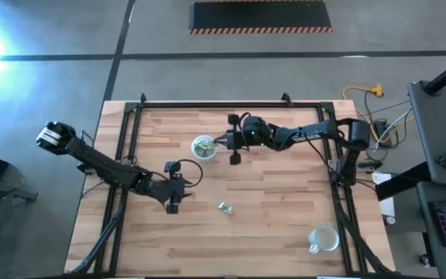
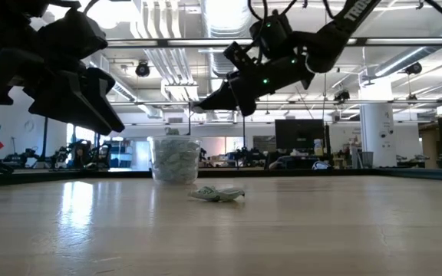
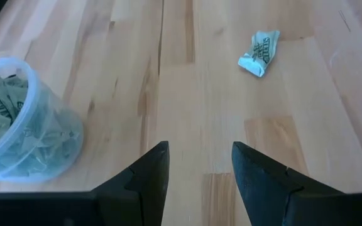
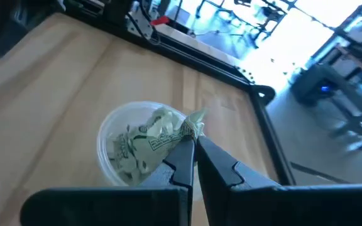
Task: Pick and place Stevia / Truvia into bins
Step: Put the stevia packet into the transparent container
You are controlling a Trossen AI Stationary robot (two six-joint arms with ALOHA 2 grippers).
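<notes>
Wooden table (image 1: 285,225) with a black frame fills the middle of the high view.

Right gripper (image 4: 193,142): fingers pressed together, pinching a pale green Stevia sachet (image 4: 195,121) at their tips. The sachet sits just above the rim of the full bin (image 4: 137,150), a translucent cup packed with green-and-white sachets. In the high view this gripper (image 1: 220,141) lies at upper centre, its tips just right of the bin (image 1: 203,146). In the low view it (image 2: 198,105) hangs above the table, upper centre, tips pointing left, over the cup (image 2: 175,159) that stands at centre left.

Left gripper (image 3: 197,164): fingers spread, nothing between them, bare wood showing in the gap. In the high view it (image 1: 173,208) sits left of centre, lower than the bin. In the low view it (image 2: 106,115) hangs large at upper left, clear of the tabletop.

Loose sachet (image 1: 224,207): crumpled, lying flat on the wood just below the frame's centre in the high view, right of the left gripper and well apart from the full bin. Low view shows it (image 2: 217,194) at centre, resting on the table in front of the cup. Left wrist view has it (image 3: 259,53) at upper right, with the filled bin (image 3: 17,125) at the left edge.

Second cup (image 1: 324,239): lower right of the high view, near the table's edge. Contents cannot be made out.
</notes>
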